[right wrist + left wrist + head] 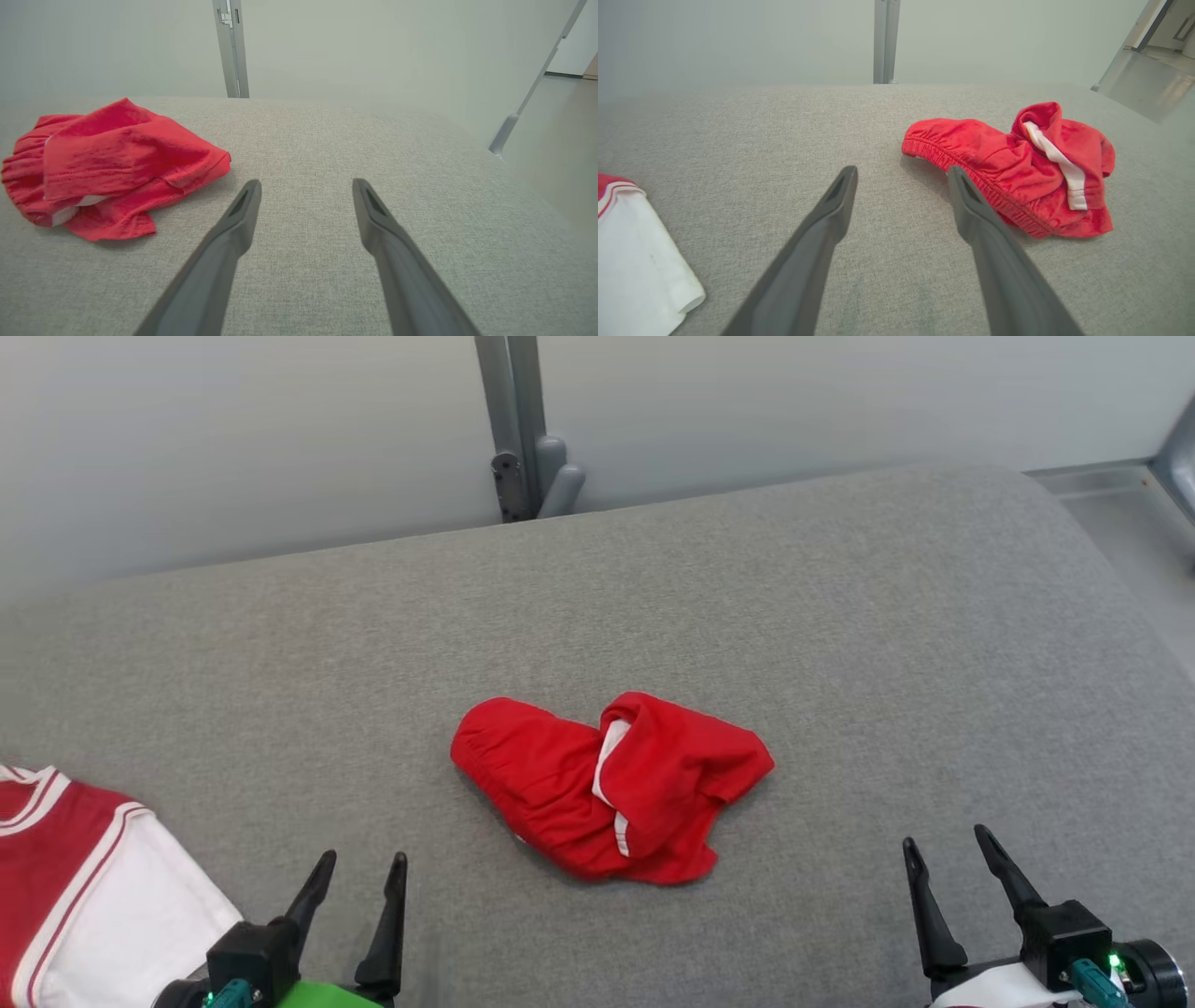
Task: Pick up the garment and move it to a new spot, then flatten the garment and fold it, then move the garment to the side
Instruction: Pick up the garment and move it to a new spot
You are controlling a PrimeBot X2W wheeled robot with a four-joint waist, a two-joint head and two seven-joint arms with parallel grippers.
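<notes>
The garment is a pair of red shorts with a white side stripe, lying crumpled in a heap at the middle of the grey padded surface. It also appears at the right of the left wrist view and at the left of the right wrist view. My left gripper stands open at the lower left, short of the heap and apart from it, nothing between its fingers. My right gripper stands open at the lower right, also empty, with the heap off to its left.
A red and white folded jersey lies at the near left corner of the grey surface. Behind the surface stands a pale wall with a grey metal post. The surface's rounded right edge drops to the floor.
</notes>
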